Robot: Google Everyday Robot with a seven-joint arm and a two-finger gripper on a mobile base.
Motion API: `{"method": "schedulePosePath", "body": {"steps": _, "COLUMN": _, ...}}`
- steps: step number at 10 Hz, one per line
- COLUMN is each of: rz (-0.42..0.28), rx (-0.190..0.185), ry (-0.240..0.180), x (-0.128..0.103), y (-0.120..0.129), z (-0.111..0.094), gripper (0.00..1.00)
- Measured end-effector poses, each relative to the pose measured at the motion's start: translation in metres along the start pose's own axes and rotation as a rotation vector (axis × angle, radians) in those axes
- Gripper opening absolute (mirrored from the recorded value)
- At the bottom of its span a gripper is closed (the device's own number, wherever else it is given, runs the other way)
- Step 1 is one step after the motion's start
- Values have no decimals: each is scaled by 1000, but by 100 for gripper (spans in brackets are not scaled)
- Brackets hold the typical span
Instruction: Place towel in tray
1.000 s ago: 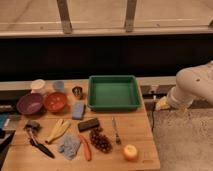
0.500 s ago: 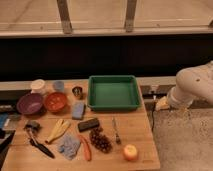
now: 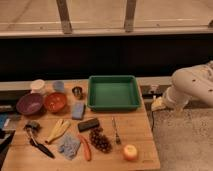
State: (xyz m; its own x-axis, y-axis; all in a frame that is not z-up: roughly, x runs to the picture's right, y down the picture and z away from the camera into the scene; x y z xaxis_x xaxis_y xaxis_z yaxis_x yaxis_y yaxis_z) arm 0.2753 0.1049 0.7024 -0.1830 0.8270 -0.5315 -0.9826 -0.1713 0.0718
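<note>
1. Start from the gripper (image 3: 157,103): hangs at right centre of the frame, just off the right edge of the table (image 3: 136,127), jaws apart and holding nothing, well apart from the cloth.
2. Find the towel (image 3: 69,146): lies crumpled at lower left of the frame, near the table's front edge, not yet lifted.
3. Do not confuse it with the sponge (image 3: 78,110), flat and blue, higher in the frame and slightly right of the towel.
4. Mind the neighbours: carrot (image 3: 86,148) just beside the towel on its right, banana (image 3: 58,130) just above it, black tool (image 3: 40,146) to its left.
5. Come straight down over the towel's middle, with the fingers turned so that neither lands on the carrot or the banana.
6. Aim for a raised fold rather than a flat edge, since soft cloth probably slips from a shallow pinch; press close to the tabletop before closing.
7. Lift well clear before travelling, so that hanging corners do not drag across the dark block (image 3: 88,124), between towel and goal.
8. Carry up and right to the tray (image 3: 113,94), at upper centre of the frame and bare inside.
9. Release over its middle, low enough that no corner drapes over a rim.
</note>
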Motion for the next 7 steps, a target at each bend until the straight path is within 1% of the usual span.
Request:
{"method": "schedulePosePath", "body": {"steps": 4, "rz": -184, "rx": -25, "ry": 7, "x": 12, "y": 105, "z": 9, "gripper": 66}}
{"method": "schedulePosePath", "body": {"steps": 5, "rz": -240, "rx": -35, "ry": 7, "x": 18, "y": 135, "z": 9, "gripper": 66}}
{"method": "schedulePosePath", "body": {"steps": 6, "rz": -287, "rx": -48, "ry": 10, "x": 24, "y": 159, "z": 10, "gripper": 66}}
{"method": "schedulePosePath", "body": {"steps": 7, "rz": -357, "rx": -69, "ry": 11, "x": 35, "y": 192, "z": 9, "gripper": 66}}
